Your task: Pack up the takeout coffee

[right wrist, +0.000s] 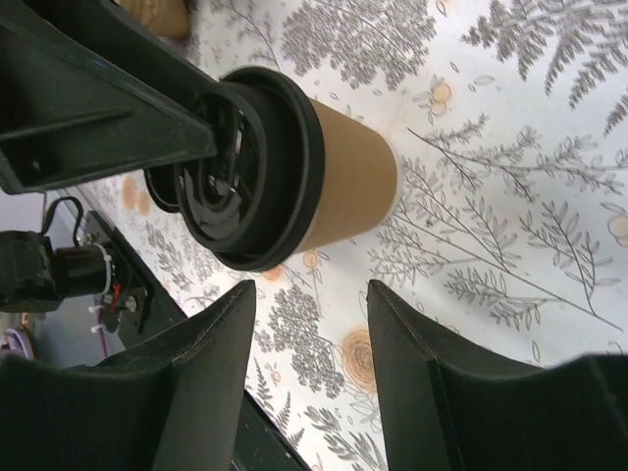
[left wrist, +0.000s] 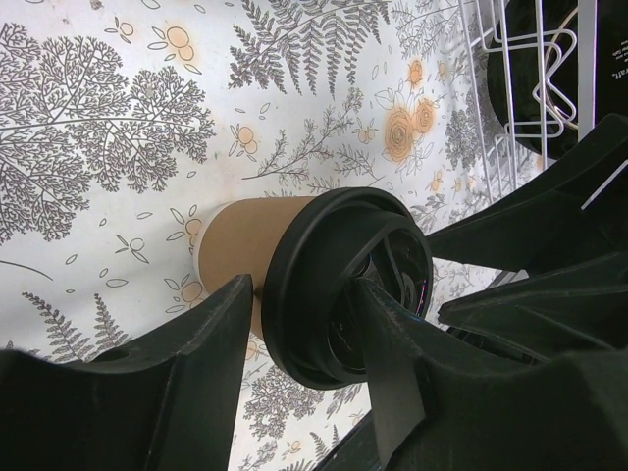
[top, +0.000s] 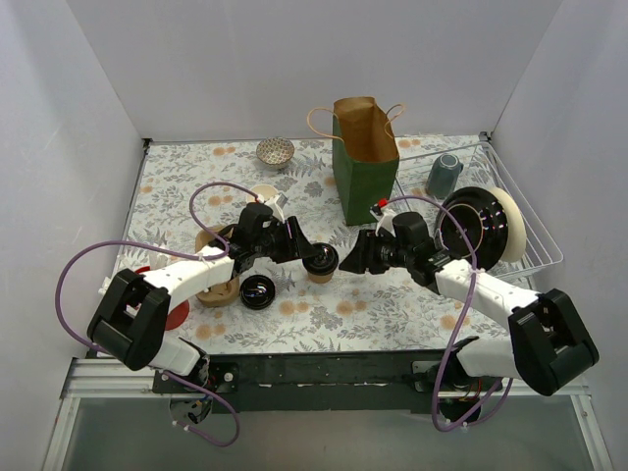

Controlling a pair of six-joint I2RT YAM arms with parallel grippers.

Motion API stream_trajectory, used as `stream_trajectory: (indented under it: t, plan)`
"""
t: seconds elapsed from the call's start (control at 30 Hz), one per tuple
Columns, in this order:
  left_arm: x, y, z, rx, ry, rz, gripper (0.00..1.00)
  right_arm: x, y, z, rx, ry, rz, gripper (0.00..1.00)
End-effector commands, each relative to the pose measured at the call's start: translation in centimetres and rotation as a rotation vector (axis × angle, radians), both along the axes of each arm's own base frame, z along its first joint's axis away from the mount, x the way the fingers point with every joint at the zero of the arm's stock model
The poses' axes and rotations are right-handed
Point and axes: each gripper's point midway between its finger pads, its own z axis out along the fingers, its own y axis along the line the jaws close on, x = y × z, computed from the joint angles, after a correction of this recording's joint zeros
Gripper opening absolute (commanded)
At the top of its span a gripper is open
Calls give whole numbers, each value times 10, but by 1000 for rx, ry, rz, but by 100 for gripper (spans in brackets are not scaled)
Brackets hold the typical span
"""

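At worktop centre: takeout coffee (top: 321, 261) stands upright.
Left gripper (top: 312, 257): our jaws straddle its lid, not visibly clamped.
Right gripper (top: 350, 263): at three o'clock, jaws open, empty.

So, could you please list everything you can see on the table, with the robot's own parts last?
takeout coffee: 1, tan cup, black lid, table centre
green paper bag: 1, open, upright, behind the cup
spare black lid: 1, front left
patterned bowl: 1, far edge
grey-blue mug: 1, in wire rack
wire rack: 1, white, right side
black plate: 1, in rack
left gripper: black, around the lid
right gripper: black, open, beside the cup
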Motion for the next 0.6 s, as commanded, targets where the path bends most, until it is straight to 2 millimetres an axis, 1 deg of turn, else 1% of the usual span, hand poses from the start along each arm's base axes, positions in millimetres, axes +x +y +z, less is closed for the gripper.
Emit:
stream_trajectory:
  t: [0.0, 0.1, 0.27, 0.47, 0.5, 0.57]
  plan:
    - [-17, 20, -39, 103, 93, 23, 44, 8, 15, 21, 103, -44, 15, 57]
    - [-19, 21, -41, 106, 98, 21, 44, 10, 17, 18, 113, -32, 9, 56]
    - [-19, 21, -42, 106, 102, 23, 43, 10, 19, 5, 107, 9, 4, 53]
    - [-20, 20, -43, 100, 107, 21, 43, 13, 20, -3, 99, 23, -4, 45]
    - [-19, 19, -44, 96, 107, 22, 42, 13, 20, -7, 92, 31, -7, 42]
    - [-22, 19, -47, 91, 120, 20, 39, 12, 18, -14, 82, 44, -16, 41]
